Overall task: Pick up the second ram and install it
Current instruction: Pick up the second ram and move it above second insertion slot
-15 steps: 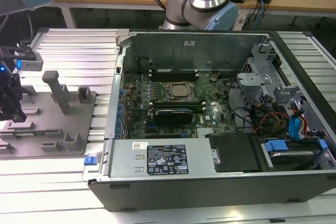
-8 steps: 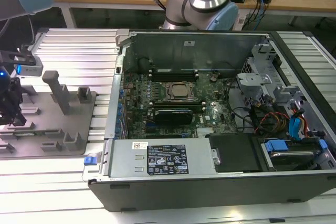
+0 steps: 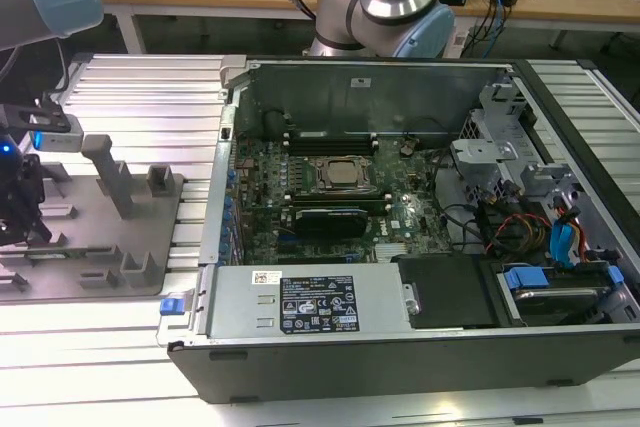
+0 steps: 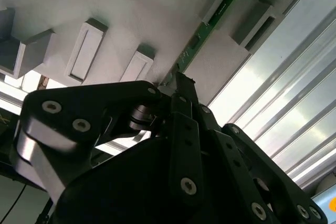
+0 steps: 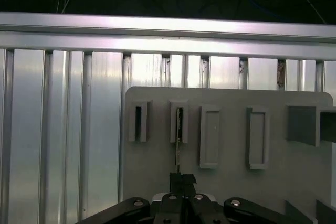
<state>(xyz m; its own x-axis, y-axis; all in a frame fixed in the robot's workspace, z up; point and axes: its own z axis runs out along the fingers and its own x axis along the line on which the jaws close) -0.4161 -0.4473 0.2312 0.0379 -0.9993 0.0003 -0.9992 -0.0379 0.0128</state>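
The jaws look closed on the near end of the second ram [image 5: 179,127], standing on edge in the grey fixture plate [image 5: 231,182] just ahead of them; lifting and installing remain undone.

Just ahead of the gripper [image 5: 182,178], slotted blocks [image 5: 173,124] hemmed the ram [image 5: 178,156] on the plate [image 5: 232,145]; a tall post [image 3: 108,175] stood off to its side, the case [image 3: 400,367] beyond. Room above lay open.
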